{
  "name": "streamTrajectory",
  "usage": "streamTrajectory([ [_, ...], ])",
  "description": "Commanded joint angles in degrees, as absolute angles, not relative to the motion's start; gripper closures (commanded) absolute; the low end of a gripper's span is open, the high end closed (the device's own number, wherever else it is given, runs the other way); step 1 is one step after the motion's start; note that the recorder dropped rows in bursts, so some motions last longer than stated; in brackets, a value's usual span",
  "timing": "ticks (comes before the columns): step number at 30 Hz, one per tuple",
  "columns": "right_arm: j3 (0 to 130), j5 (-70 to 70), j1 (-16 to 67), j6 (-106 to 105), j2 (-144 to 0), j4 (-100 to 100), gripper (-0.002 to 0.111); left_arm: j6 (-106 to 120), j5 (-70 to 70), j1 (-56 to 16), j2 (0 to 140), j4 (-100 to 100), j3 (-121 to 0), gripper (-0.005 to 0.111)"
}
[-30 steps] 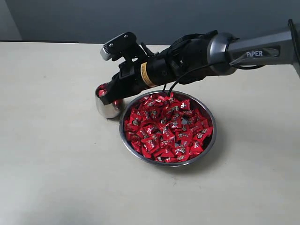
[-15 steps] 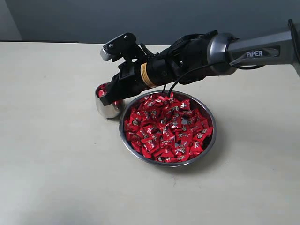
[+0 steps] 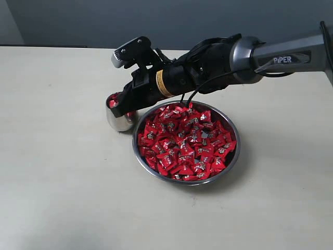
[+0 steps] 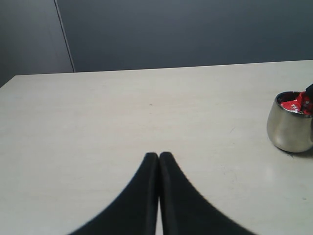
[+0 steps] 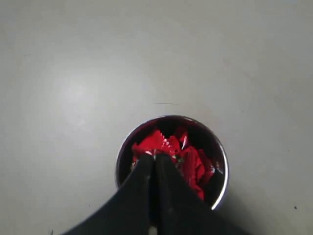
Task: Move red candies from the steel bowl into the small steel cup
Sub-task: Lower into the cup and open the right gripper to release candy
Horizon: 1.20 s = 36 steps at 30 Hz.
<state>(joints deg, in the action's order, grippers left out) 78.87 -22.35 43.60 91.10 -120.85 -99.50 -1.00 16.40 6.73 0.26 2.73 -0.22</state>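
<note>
The steel bowl (image 3: 235,159) sits mid-table, heaped with red candies (image 3: 187,143). Just left of it stands the small steel cup (image 3: 117,122), which also shows in the left wrist view (image 4: 289,128) and holds several red candies (image 5: 193,164). My right gripper (image 3: 119,108) reaches across and hangs right over the cup's mouth (image 5: 224,183). Its jaws (image 5: 154,157) are pressed together on the edge of a bright red candy (image 5: 157,141). My left gripper (image 4: 159,155) is shut and empty, high over bare table, well away from the cup.
The pale table (image 3: 62,182) spreads around the bowl and cup. A dark wall (image 3: 78,21) runs along its far edge. My right arm (image 3: 250,57) stretches over the bowl's far side.
Hardly anything: the right gripper stays over the cup with its jaws together. The left gripper shows no earlier frame.
</note>
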Motion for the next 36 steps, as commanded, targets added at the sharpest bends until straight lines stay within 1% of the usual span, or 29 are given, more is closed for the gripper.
streamTrajectory([
  [1, 79.24, -22.47, 43.31, 90.72, -120.9, -99.75, 0.092, -1.12, 16.29, 6.77, 0.0, 2.57, 0.0, 0.106],
  [4, 79.24, -22.25, 43.31, 90.72, -120.9, -99.75, 0.078, -1.12, 16.29, 6.77, 0.0, 2.57, 0.0, 0.106],
  [7, 79.24, -22.25, 43.31, 90.72, -120.9, -99.47, 0.072, -1.12, 16.29, 6.77, 0.0, 2.57, 0.0, 0.106],
  [36, 79.24, -19.89, 43.31, 91.9, -113.3, -99.95, 0.071, -1.12, 16.29, 6.77, 0.0, 2.57, 0.0, 0.106],
])
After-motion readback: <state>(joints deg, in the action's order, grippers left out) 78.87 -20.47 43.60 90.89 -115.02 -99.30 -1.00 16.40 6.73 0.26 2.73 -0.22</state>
